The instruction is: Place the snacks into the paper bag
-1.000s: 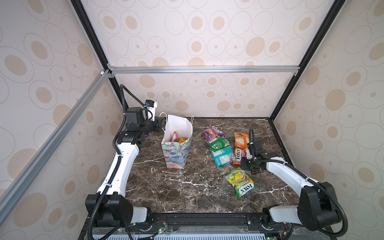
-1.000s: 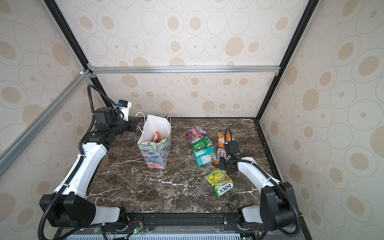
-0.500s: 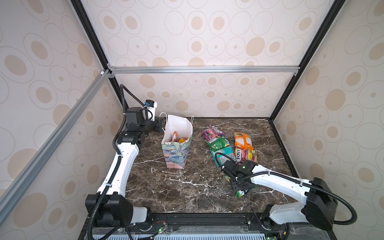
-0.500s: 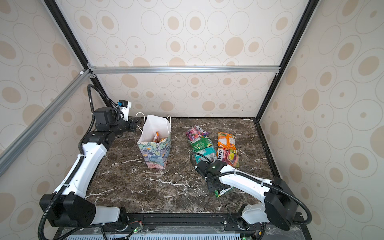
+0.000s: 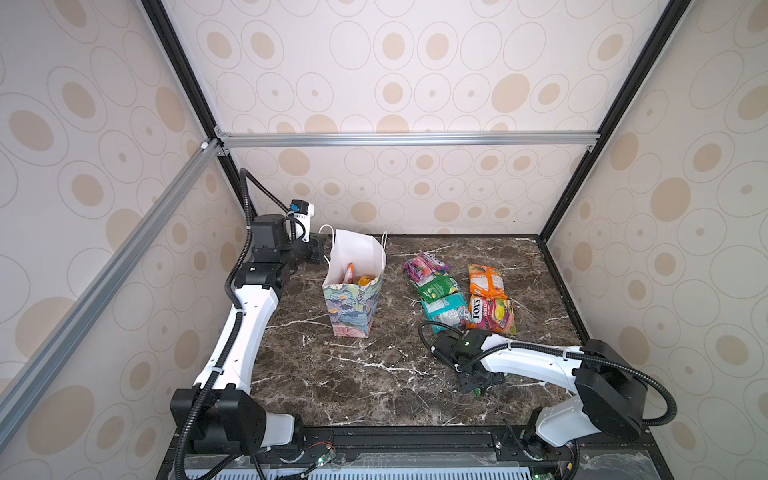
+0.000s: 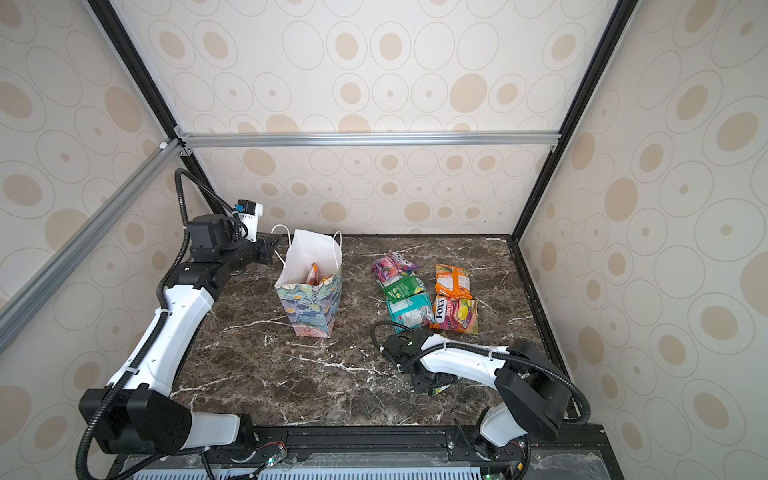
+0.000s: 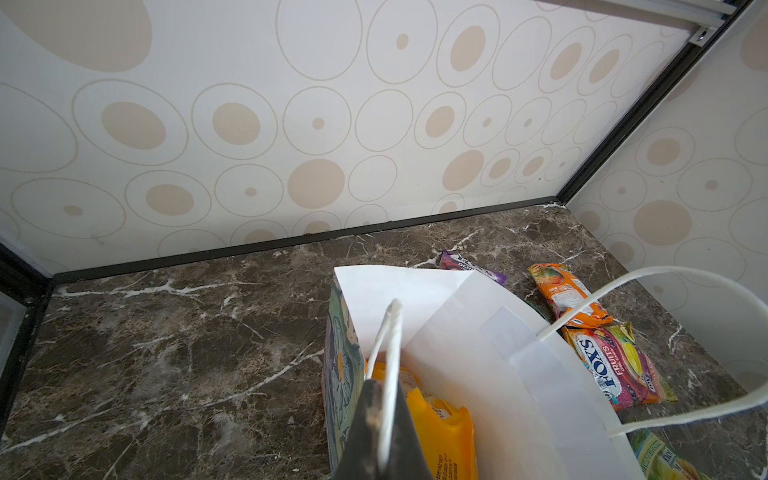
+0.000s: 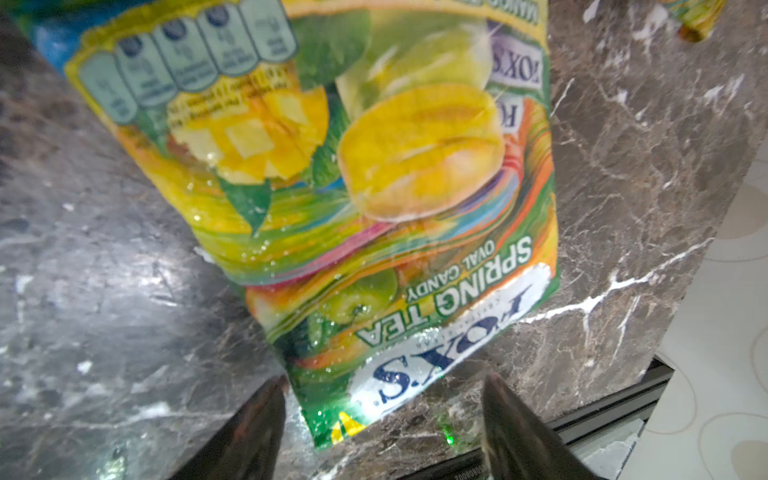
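- Left gripper [image 7: 380, 415]: closed, pinched on the paper bag [image 5: 351, 307] at a cord handle [image 7: 390, 332] by the rim. In both top views it sits at 9 o'clock of the bag's mouth. Judged role: steadying the bag.
- Paper bag: upright, about 10 o'clock from the middle of the marble table [image 5: 332, 374]. The mouth is open and the white inside shows. Orange-yellow packets [image 7: 436, 428], apparently two, lie inside.
- Loose snacks: five lie flat in a cluster at about 1 o'clock, well apart from the bag. They are the pink-purple packet [image 5: 424, 266], green packet [image 5: 438, 286], teal packet [image 5: 446, 311], orange packet [image 5: 486, 280] and pink-yellow FOX'S packet [image 5: 492, 313].
- Yellow-green FOX'S packet [image 8: 374, 187]: flat on the marble at about 4 o'clock, mostly hidden under the right arm in both top views.
- Right gripper [image 8: 382, 419]: open, jaws spread either side of that packet's printed end, low over it. Nothing is gripped. Whether the tips touch the marble I cannot tell.
- Step in hand (judgement): picking the yellow-green packet, just before the grasp. Most of the snacks are not yet bagged.
- Next move calls for: closing on the packet's end so the film bunches between the pads, lifting clear, carrying toward 10 o'clock and releasing above the mouth. Risk: jaws skidding over the thin flat film.
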Controlling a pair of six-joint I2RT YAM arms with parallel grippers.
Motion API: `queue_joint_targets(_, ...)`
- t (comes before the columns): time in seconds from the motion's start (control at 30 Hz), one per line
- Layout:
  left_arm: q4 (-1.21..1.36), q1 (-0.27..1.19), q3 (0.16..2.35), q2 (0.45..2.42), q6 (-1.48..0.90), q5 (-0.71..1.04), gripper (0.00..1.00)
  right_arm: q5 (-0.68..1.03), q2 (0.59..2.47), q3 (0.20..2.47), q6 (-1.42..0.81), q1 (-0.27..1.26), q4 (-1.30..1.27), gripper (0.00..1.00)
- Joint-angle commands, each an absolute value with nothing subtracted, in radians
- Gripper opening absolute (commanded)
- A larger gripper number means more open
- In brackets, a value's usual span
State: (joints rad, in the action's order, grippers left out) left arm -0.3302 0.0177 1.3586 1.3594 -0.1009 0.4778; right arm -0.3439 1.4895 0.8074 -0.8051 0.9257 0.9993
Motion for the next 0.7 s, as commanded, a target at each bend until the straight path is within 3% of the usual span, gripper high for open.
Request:
queue_joint_targets(0.0,-0.329,0.011,1.393,1.352,-0.107,0.491,0.02,-0.342,1.499,0.774,-0.847,0.941,0.982,0.78)
queue_joint_targets(0.2,-0.328,0.011,1.393,1.351,-0.107,0.492,0.02,-0.368,1.552,0.81,-0.897,0.944,1.037,0.76)
queue_joint_targets(0.33,-0.328,0.011,1.392,1.347,-0.107,0.494,0.02,-0.4,1.617,0.842,-0.916,0.949,1.075,0.7)
queue_joint_targets(0.47,-0.328,0.011,1.393,1.346,-0.106,0.492,0.02,-0.408,1.661,0.871,-0.91,0.95,1.079,0.58)
queue_joint_targets(0.67,-0.328,0.012,1.393,1.346,-0.106,0.492,0.02,-0.411,1.698,0.896,-0.884,0.951,1.069,0.25)
